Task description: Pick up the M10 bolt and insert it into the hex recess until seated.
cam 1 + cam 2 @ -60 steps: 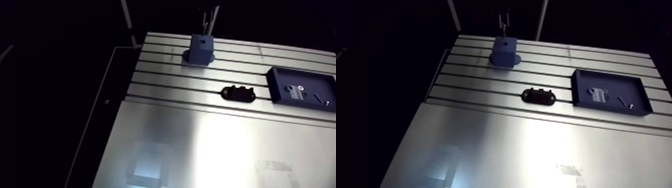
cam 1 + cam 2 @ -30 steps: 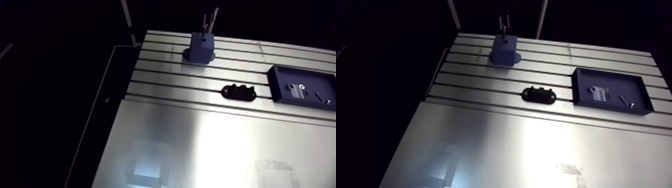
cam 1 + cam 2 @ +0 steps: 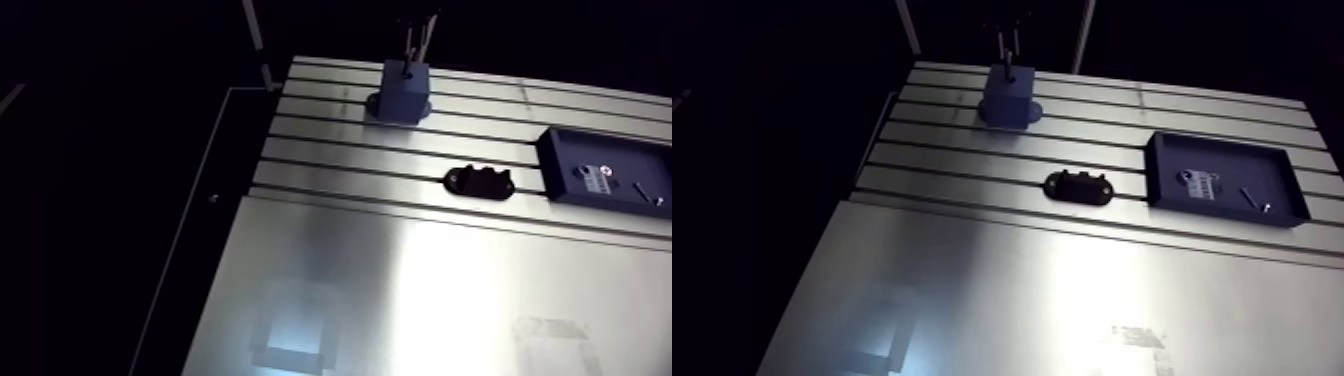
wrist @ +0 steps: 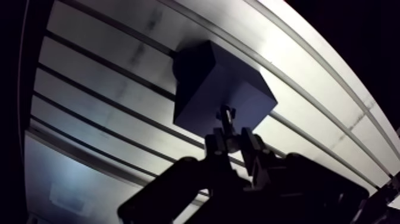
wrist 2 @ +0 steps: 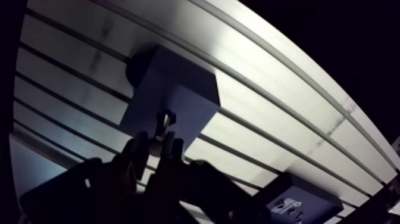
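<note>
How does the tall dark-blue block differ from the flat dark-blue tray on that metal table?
The tall dark-blue block stands upright on a round base; the flat dark-blue tray is low, wide and rimmed. The block sits under the gripper, which is shut on a small metal bolt; the tray lies off to one side. Only the tray holds small loose pieces. Both rest on the slotted aluminium table.
</note>
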Controlling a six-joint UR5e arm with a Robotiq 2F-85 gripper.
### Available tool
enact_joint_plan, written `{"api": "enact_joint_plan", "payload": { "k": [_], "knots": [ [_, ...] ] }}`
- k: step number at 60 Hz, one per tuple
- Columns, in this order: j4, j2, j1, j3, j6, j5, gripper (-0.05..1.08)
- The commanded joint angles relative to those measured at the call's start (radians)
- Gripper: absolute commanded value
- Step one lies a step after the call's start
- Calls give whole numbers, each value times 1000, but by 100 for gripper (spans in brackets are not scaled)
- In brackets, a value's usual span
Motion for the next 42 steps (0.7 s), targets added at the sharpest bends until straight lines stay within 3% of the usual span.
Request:
{"api": "enact_joint_plan", "payload": {
  "k": [1, 42],
  "knots": [
    [-1, 7, 0, 0, 0, 0, 77],
    [-1, 11, -2, 1, 1, 0, 77]
  ]
}}
